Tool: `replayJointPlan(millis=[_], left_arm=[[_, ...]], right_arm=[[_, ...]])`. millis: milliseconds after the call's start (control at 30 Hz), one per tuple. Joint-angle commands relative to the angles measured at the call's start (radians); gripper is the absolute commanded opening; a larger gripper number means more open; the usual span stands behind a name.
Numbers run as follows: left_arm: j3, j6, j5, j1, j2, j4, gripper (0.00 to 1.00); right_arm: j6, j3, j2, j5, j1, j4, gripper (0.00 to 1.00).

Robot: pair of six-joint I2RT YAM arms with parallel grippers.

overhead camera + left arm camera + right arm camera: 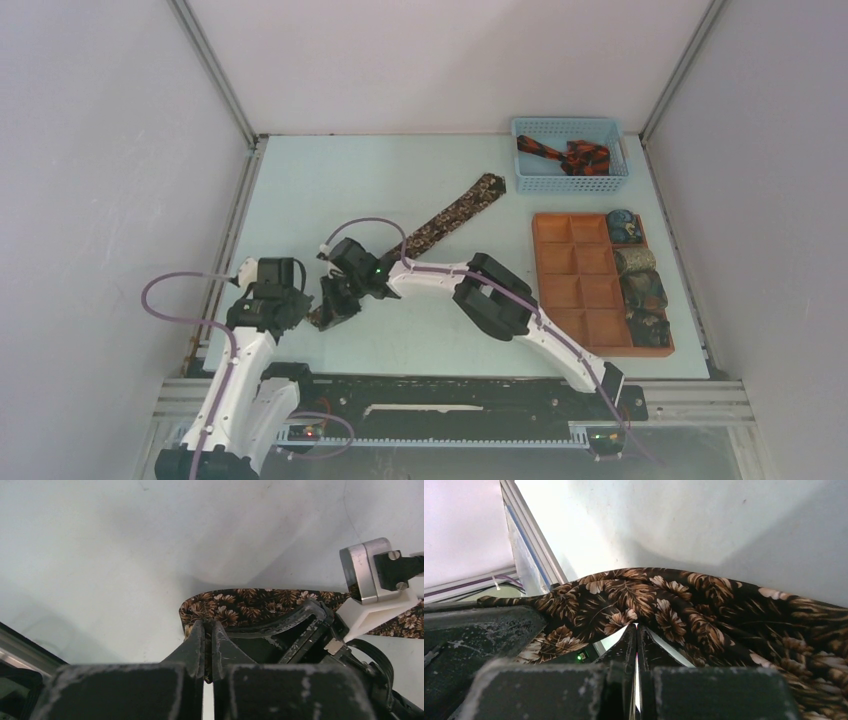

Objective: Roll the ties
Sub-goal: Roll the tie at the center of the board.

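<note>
The brown tie (455, 212) lies slanted across the table (350, 180), running from centre toward 1 o'clock. At its 7 o'clock end, the left gripper (207, 626) pinches the folded edge; the right gripper (636, 628) is closed, tips against the fabric.

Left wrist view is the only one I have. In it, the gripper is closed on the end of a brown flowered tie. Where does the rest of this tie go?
Observer: The brown tie runs diagonally across the table. Its far end lies near the blue basket.
Operator: Is something inside that basket?
Observer: Yes, a black and red-orange tie lies in it.
Operator: Are any ties already rolled?
Observer: Four rolled ties sit in the right column of the orange tray.
</note>
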Motion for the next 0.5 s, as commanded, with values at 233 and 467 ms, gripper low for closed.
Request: replayJointPlan(millis=[233,467], left_arm=[[0.0,0.017,-0.019,-0.002,0.06,0.022,0.0],[-0.005,0.081,0.069,-0.004,0.192,0.126,0.0]], right_arm=[[-0.001,0.012,-0.051,-0.015,-0.028,0.014,0.0],[-0.041,-0.193,-0.228,-0.009,-0.104,0.061,0.0]])
